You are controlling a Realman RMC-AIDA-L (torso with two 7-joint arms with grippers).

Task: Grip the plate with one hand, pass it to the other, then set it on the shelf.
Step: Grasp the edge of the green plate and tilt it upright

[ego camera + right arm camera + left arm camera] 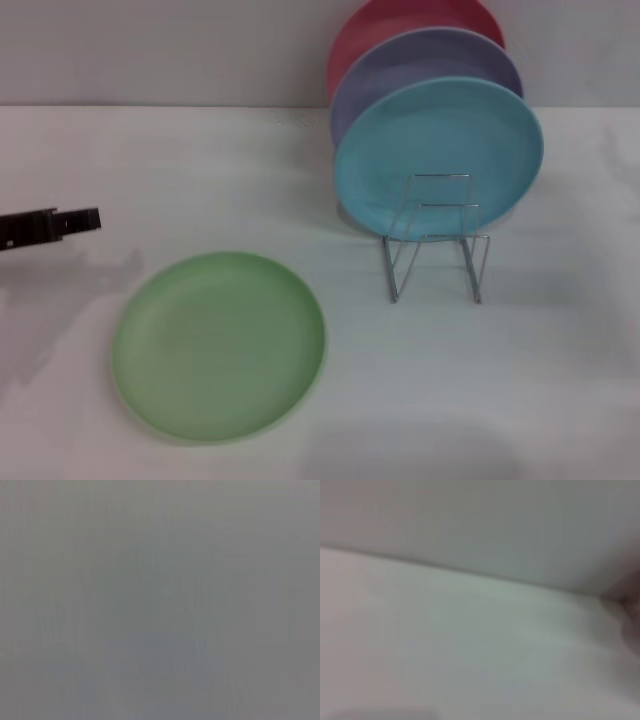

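Lying flat at lower left of frame: light green plate (219, 345), ungrasped. Left gripper (88, 220) at left edge, well apart, empty, open or closed impossible to tell. Risk: thin rim slipping on pickup, knocking shelf (436, 240).

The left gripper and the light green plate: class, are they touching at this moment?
Apart. The head view shows the left gripper near the left edge, with bare white table between it and the green plate, which lies flat.
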